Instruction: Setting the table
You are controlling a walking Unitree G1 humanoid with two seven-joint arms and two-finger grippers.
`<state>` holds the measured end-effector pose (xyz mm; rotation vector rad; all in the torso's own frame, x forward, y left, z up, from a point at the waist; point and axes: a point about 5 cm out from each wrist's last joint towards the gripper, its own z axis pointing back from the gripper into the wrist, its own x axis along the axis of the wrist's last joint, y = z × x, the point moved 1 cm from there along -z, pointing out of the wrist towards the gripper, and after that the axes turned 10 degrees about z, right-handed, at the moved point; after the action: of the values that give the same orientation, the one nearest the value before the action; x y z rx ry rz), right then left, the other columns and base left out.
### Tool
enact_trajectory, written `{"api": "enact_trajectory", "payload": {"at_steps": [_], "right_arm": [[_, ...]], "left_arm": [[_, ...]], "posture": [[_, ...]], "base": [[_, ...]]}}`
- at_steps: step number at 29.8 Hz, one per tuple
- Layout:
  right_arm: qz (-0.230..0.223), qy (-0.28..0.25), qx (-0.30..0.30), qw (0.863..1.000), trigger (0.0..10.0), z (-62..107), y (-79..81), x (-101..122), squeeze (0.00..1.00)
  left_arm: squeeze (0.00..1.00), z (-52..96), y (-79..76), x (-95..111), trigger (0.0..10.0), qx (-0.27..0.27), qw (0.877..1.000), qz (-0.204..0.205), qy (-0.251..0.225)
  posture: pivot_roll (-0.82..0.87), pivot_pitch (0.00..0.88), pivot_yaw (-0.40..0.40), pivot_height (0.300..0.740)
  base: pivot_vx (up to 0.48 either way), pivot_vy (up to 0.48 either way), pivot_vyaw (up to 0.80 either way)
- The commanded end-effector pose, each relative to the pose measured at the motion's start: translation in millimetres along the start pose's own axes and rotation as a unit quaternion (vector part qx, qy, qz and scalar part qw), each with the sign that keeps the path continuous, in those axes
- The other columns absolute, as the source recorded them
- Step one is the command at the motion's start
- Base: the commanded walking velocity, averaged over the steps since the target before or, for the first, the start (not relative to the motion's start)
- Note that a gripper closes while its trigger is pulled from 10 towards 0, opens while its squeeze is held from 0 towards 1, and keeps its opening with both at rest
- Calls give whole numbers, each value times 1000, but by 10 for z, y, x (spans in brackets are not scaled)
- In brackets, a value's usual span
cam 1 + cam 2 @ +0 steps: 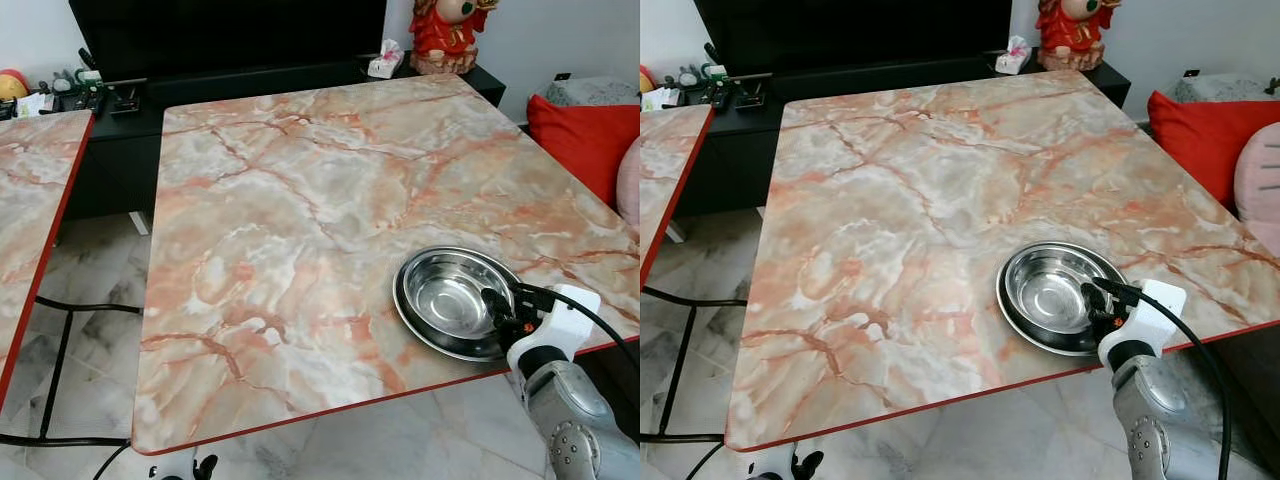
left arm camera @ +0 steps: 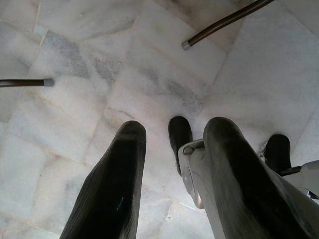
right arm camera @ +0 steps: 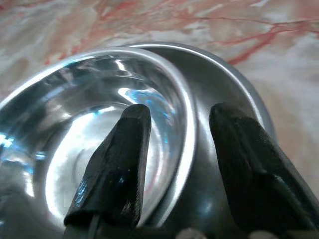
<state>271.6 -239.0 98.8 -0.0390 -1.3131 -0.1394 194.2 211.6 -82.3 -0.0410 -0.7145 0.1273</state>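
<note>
Left gripper (image 2: 172, 174) hangs idle over the marble floor (image 2: 149, 64), fingers apart, holding nothing. Marble table (image 1: 300, 230) fills mid frame. Steel bowl (image 1: 445, 295) sits in a steel plate (image 1: 420, 330), lower right near the table edge. Right gripper (image 3: 177, 164) spread open, straddling the bowl rim, not clamped.

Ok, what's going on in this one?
The robot is setting a marble-patterned table. Its right gripper is at a steel bowl that sits in a steel plate near the table's front right edge. The wrist view shows the fingers open and straddling the bowl's rim, one inside the bowl and one outside over the plate, not closed on it. The left gripper hangs idle over the tiled floor, fingers apart.
</note>
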Motion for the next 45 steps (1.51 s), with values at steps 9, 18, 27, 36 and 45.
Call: {"api": "enact_trajectory", "payload": {"at_steps": [9,18,27,36,45], "right_arm": [[9,-2,-20,1000,10000,-22,-47,14,0],[-5,-79,3,997,10000,-19,54,246,0],[-4,-117,11,993,10000,-8,80,342,0],[-10,-153,60,986,10000,16,248,474,0],[1,-130,107,986,10000,15,416,405,0]], "left_arm": [[0,25,40,-89,10000,8,1000,4,14],[0,26,47,-85,10000,8,1000,4,13],[0,24,33,-85,10000,7,1000,5,13],[0,20,28,-77,10000,7,1000,5,12],[0,23,31,-84,10000,6,1000,5,13]], "posture": [[-39,90,7,740],[-39,89,7,740],[-38,89,7,740],[-39,90,8,740],[-39,89,7,740]], "base": [[0,0,0],[0,0,0],[0,0,0],[0,0,0],[0,0,0]]}}
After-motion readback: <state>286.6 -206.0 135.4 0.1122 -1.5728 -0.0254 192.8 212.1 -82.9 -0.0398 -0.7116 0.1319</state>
